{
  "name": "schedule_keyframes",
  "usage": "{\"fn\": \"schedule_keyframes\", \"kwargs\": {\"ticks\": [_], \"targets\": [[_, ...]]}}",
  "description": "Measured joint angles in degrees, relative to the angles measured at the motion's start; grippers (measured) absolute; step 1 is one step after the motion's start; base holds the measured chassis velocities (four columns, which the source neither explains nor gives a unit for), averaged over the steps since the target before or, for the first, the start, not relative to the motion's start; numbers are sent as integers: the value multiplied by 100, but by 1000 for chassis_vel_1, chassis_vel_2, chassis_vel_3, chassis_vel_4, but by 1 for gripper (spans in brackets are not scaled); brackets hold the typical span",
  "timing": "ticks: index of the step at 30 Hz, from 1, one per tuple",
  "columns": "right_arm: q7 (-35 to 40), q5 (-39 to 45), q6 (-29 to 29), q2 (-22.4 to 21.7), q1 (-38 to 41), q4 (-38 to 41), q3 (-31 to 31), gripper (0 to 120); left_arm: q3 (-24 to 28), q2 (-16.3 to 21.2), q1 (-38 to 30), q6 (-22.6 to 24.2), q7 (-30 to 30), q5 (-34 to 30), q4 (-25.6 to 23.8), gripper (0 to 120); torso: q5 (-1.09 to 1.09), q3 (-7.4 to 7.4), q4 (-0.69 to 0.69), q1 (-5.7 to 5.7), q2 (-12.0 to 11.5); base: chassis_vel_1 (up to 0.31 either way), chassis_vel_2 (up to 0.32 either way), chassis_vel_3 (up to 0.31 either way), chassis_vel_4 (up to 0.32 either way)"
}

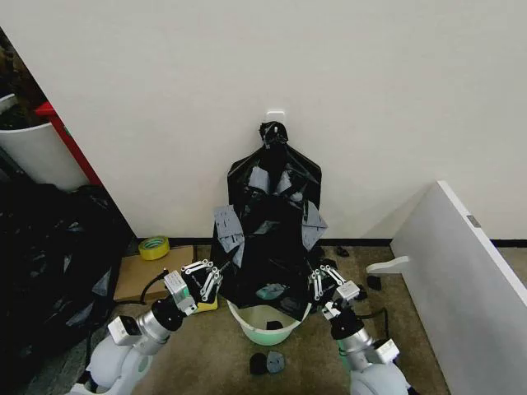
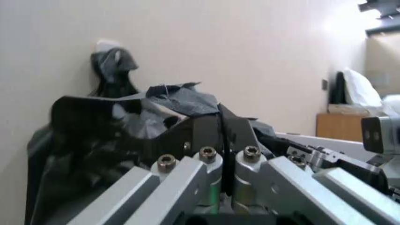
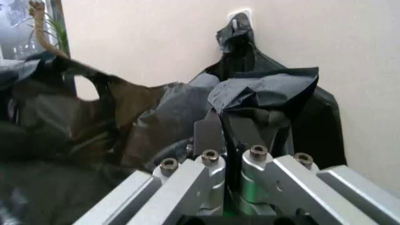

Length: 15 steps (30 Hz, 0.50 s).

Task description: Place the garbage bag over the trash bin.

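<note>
We see the garbage bag (image 1: 265,271), thin glossy black film with grey sheen on its crinkled folds, stretched between our two grippers and draped down over the back of the trash bin (image 1: 268,322). The bin is a round, smooth-rimmed cream-white bucket with a pale green base, standing on the floor just in front of the wall. Our left gripper (image 1: 211,282) pinches the bag's left edge, its dark pads pressed together on a fold of film in the left wrist view (image 2: 220,136). Our right gripper (image 1: 321,282) pinches the opposite edge, pressed together on a puckered flap in the right wrist view (image 3: 226,136). Behind the held bag, a knotted bundle of black bags (image 1: 275,169) hangs against the wall from a white hook (image 1: 276,113).
</note>
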Motion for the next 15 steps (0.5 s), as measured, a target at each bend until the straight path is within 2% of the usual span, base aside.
{"fn": "schedule_keyframes", "kwargs": {"ticks": [6, 15], "targets": [[7, -37, 5, 23, 4, -101, 31, 0, 91, -415, 19, 35, -27, -148, 247, 0, 0, 0, 0, 0, 0, 0, 0, 0, 0], [255, -127, -34, 66, -9, -263, 120, 0, 177, -647, 105, 214, -146, -627, 371, 0, 0, 0, 0, 0, 0, 0, 0, 0, 0]]}}
